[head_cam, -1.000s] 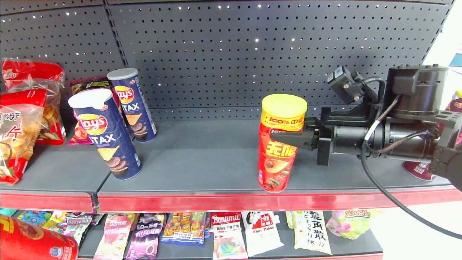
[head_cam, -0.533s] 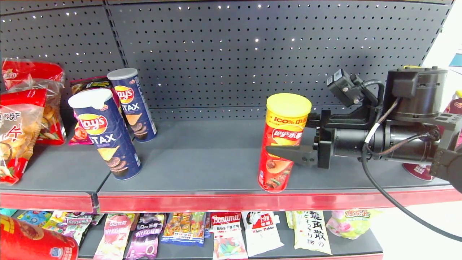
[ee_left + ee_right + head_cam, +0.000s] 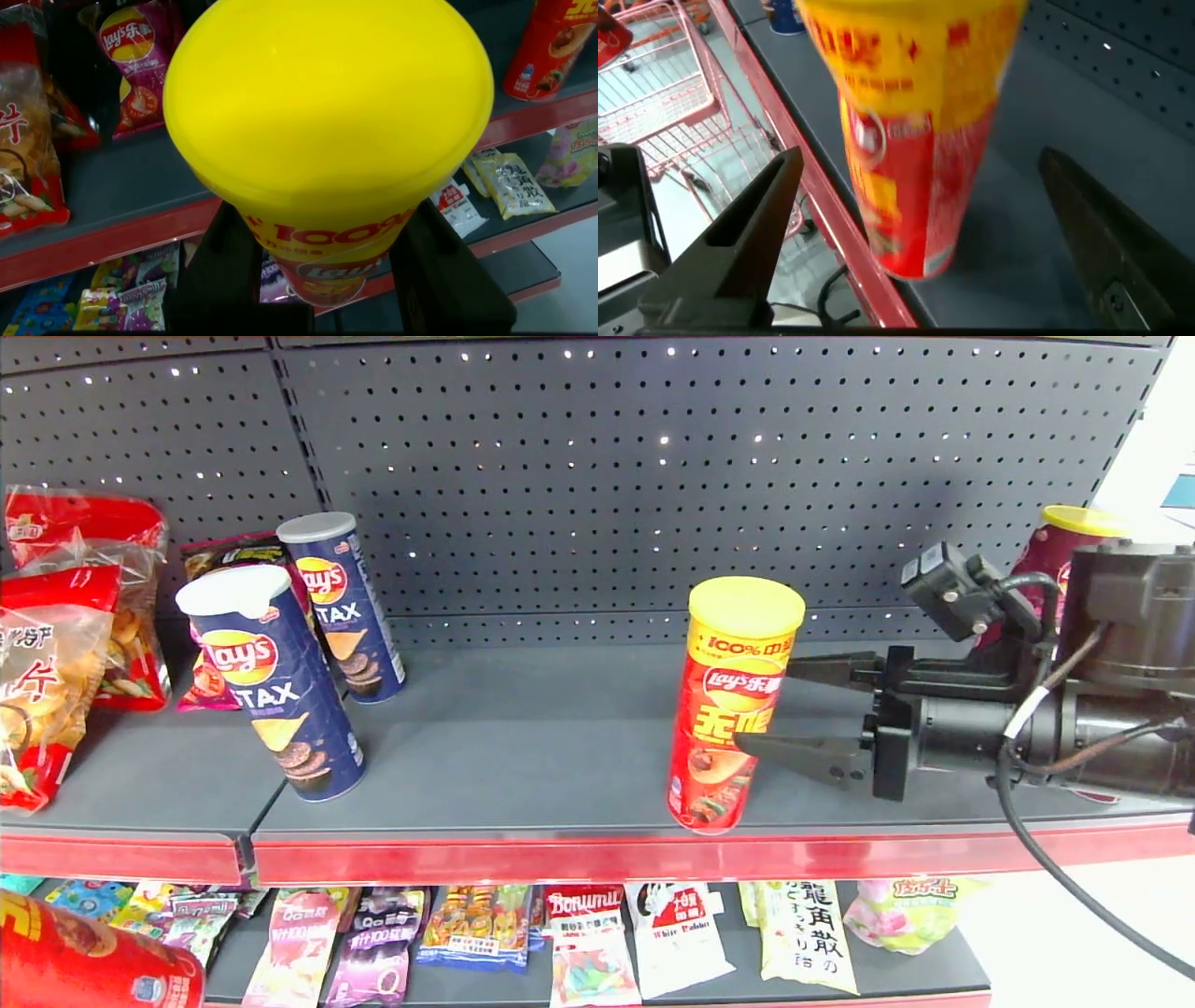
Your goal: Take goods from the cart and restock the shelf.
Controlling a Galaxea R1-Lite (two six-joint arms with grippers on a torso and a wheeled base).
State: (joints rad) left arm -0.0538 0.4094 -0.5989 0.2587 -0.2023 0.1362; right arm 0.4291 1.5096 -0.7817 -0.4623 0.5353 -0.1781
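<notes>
Stock in left hand: your left hand (image 3: pixel 327 285) is clamped on the held can (image 3: pixel 327 121), red with a yellow lid, its black fingers pressed to either side below the lid.
Cart: the pink wire cart (image 3: pixel 663 103) stands below and outside the shelf edge; you cannot tell what it holds.
Shelf: the grey shelf (image 3: pixel 523 756) has a red front lip, with a lower tier of sweet packets beneath it.
Placed can: the placed can (image 3: pixel 733 709), red with a yellow lid, stands upright just behind the red lip.
Right hand: your right hand (image 3: pixel 767 705) is spread wide with one finger on each side of the placed can; the right wrist view shows a gap on both sides, so it holds nothing.
Front blue can: the front blue can (image 3: pixel 275 681) stands on the shelf, well apart from the placed can.
Rear blue can: the rear blue can (image 3: pixel 344 607) stands just behind it.
Snack bags: the snack bags (image 3: pixel 56 644) are stacked at the shelf's far left.
Back can: the back can (image 3: pixel 1050 555), red with a yellow lid, stands near the pegboard (image 3: pixel 607 476), partly hidden by the right arm.
Done, by judgement: one can is shelved and stands free of the hand.
Left, by judgement: the held can awaits a spot, and the bare stretch between the blue cans and the placed can looks suitable. After that, take whatever the cart still carries.
</notes>
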